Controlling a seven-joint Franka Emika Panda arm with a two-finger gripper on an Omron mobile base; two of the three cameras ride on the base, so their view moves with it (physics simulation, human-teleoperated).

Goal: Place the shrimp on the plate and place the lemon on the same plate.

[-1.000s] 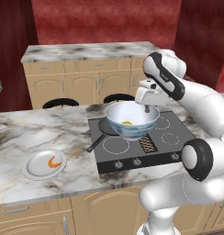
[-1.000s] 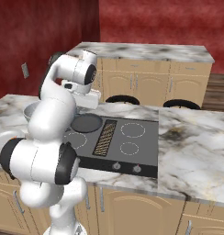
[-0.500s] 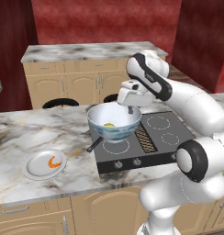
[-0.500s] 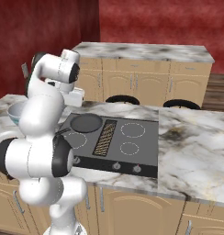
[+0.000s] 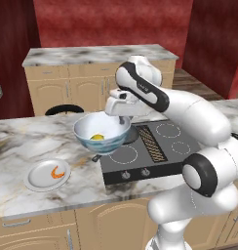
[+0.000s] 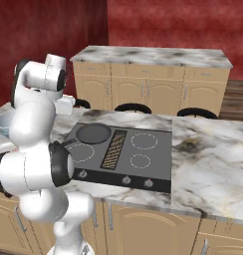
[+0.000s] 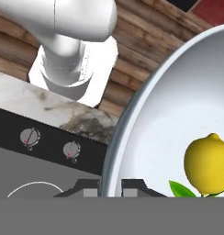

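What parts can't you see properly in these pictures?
- The gripper's grip on the bowl: in the left base view the hand covers the rim; in the hand view the bottom edge cuts off the finger tips.
- The bowl in the right base view: mostly behind the white arm, just a sliver shows.
- The lemon: in the hand view the right edge cuts it off.
- The shrimp on the plate: too small for detail.
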